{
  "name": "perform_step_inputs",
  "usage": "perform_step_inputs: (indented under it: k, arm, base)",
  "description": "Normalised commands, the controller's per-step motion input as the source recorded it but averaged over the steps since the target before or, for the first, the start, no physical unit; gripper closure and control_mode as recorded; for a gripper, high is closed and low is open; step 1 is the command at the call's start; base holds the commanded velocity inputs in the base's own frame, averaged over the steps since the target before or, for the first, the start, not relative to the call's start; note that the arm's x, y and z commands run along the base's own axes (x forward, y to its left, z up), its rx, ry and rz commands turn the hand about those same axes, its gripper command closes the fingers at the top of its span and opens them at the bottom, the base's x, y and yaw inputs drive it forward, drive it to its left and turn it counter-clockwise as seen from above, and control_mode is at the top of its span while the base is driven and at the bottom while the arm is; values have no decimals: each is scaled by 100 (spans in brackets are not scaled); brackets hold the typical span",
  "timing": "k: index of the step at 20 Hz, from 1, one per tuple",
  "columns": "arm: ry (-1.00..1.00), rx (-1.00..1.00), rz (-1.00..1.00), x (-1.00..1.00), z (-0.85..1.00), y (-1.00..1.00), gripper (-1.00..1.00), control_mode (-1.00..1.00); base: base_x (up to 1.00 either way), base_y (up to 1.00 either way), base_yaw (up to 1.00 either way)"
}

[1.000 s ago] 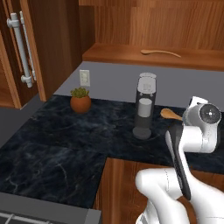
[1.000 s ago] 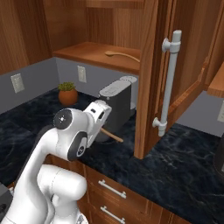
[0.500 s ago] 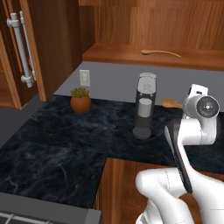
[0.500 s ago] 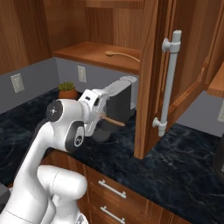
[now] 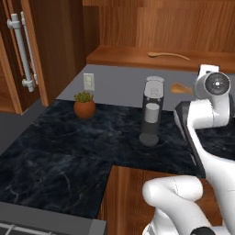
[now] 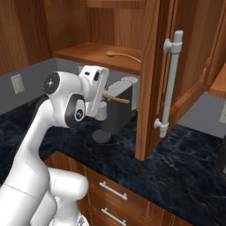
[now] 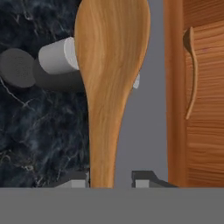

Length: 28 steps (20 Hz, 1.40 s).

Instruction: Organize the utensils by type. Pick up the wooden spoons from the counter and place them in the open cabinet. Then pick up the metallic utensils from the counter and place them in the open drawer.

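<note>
My gripper point(image 7: 109, 180) is shut on the handle of a slim orange-brown wooden spoon point(image 7: 109, 83), whose bowl points away from the hand. It hangs in the air above the black counter point(image 5: 69, 151), just below the shelf of the open cabinet point(image 5: 133, 56). From the right base, the gripper point(image 6: 103, 92) holds the spoon point(image 6: 116, 99) in front of a grey appliance. A second wooden spoon point(image 5: 168, 55) lies on the cabinet shelf, also seen as the spoon point(image 6: 122, 55) and the spoon point(image 7: 190, 72). The metal spoon and the open drawer are out of view.
A tall grey appliance point(image 5: 151, 110) stands on the counter right beside the held spoon. A small potted plant point(image 5: 85, 105) sits by the wall outlet. The open cabinet door point(image 6: 170, 84) with its silver bar handle hangs close on the right. Base drawers point(image 6: 115, 190) lie below.
The arm has lifted the wooden spoon from just above the counter up past the grey appliance, toward the cabinet shelf.
</note>
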Motion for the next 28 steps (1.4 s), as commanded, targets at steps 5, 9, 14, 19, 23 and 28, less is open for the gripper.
perform_step_inputs:
  k: [5, 9, 14, 19, 23, 28]
  arm:
    - [-1, 0, 0, 26, 58, -31, 100, -100]
    - [-10, 0, -6, 36, 49, -40, 100, -100]
    - [-10, 0, -10, 44, 37, -41, 100, -100]
    - [0, 0, -11, 66, 27, -24, 100, -100]
    - [2, 0, 0, 55, 5, -30, 100, -100]
    - [9, 0, 0, 56, 0, -40, 100, -100]
  base:
    - [0, 0, 0]
    - [0, 0, 0]
    - [0, 0, 0]
    - [0, 0, 0]
    - [0, 0, 0]
    - [0, 0, 0]
